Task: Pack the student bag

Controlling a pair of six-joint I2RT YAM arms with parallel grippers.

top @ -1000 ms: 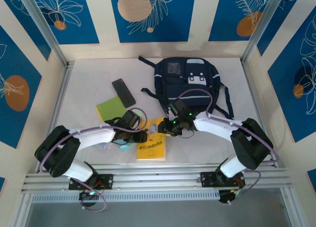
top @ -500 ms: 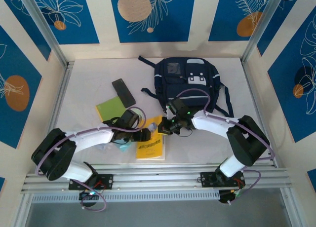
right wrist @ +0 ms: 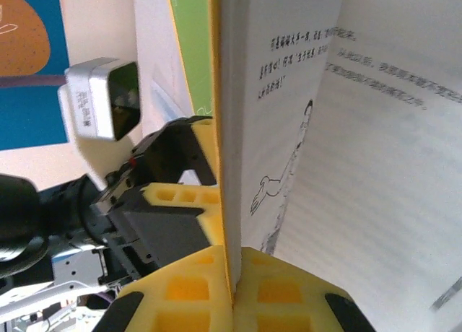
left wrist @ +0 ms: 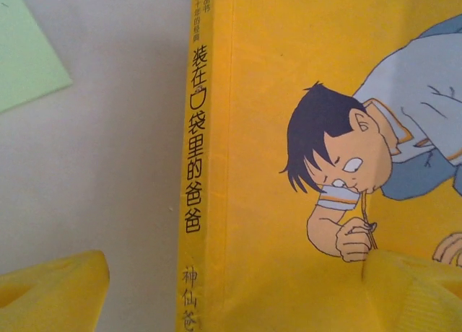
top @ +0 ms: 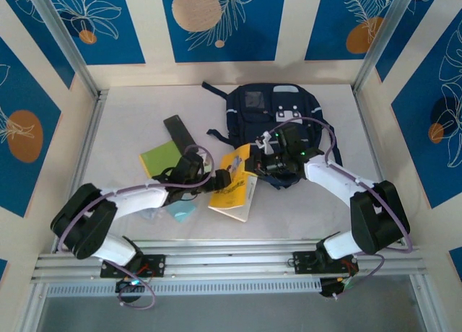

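We find the student bag (top: 278, 119) lying flat, front up, at the far middle of the table (top: 123, 123); we cannot tell what it contains. The right gripper (top: 266, 161) sits over the bag's near edge, jaws clamped on the cover of the yellow book (top: 234, 190), which hangs tilted and partly open just near-left of the bag. The left gripper (top: 225, 179) is spread wide and holds nothing, its fingertips (left wrist: 50, 292) either side of the book's spine. A black phone (top: 180, 133) and a green pad (top: 162, 159) lie left of the bag
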